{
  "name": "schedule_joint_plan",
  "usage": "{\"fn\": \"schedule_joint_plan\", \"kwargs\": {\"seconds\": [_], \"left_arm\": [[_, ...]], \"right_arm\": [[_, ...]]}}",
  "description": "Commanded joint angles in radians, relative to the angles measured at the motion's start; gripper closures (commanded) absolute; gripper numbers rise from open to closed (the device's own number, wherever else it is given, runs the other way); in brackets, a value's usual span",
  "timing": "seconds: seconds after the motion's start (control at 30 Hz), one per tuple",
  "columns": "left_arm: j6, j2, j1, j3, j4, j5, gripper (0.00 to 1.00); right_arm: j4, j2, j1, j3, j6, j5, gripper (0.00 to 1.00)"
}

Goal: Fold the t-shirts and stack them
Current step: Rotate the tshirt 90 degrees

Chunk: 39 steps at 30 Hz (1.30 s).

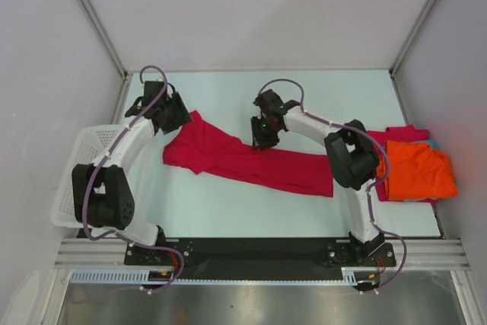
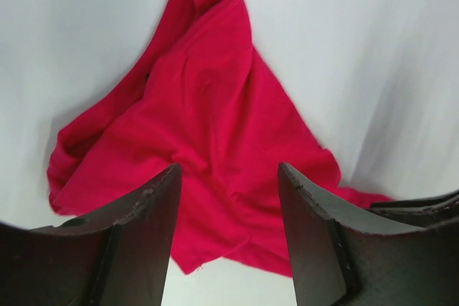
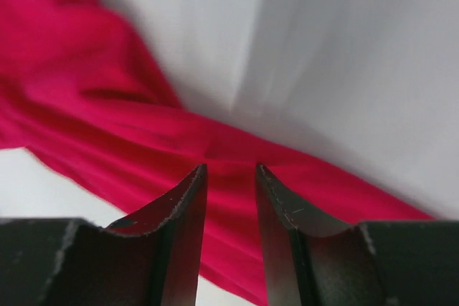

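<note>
"Status?"
"The crimson t-shirt [image 1: 243, 159] lay stretched across the table [image 1: 304, 97], between the arms."
"Grip?"
"The left gripper [image 2: 229, 170] gaped above it, the right gripper [image 3: 231, 168] stood narrower; both were empty."

White table [image 1: 228, 222] enclosed by pale walls [image 1: 251, 5] with metal corner posts [image 1: 91, 13].

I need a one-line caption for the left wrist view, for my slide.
Open left gripper poised over the crumpled crimson t-shirt on the white table.
</note>
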Motion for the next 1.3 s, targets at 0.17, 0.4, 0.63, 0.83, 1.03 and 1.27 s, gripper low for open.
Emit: {"fn": "schedule_joint_plan", "kwargs": {"seconds": [0.17, 0.4, 0.63, 0.83, 1.03, 1.27], "left_arm": [[0.064, -0.193, -0.004, -0.161, -0.001, -0.025, 0.38], [0.061, -0.276, -0.004, -0.238, -0.023, -0.004, 0.38], [0.073, -0.388, -0.004, -0.256, -0.066, 0.001, 0.38], [0.090, -0.414, -0.003, -0.270, -0.095, -0.007, 0.38], [0.099, -0.435, -0.003, -0.276, -0.124, -0.002, 0.37], [0.108, -0.492, -0.003, -0.282, -0.155, -0.002, 0.37]], "right_arm": [[-0.078, 0.133, 0.139, 0.384, -0.041, -0.112, 0.59], [-0.132, 0.308, 0.155, 0.644, -0.022, -0.203, 0.57], [-0.086, 0.477, 0.157, 0.687, 0.019, -0.247, 0.58], [-0.083, 0.537, 0.155, 0.710, 0.019, -0.234, 0.57], [-0.103, 0.566, 0.090, 0.715, 0.079, -0.107, 0.74], [-0.212, 0.589, -0.021, 0.764, 0.102, 0.151, 0.74]]}}
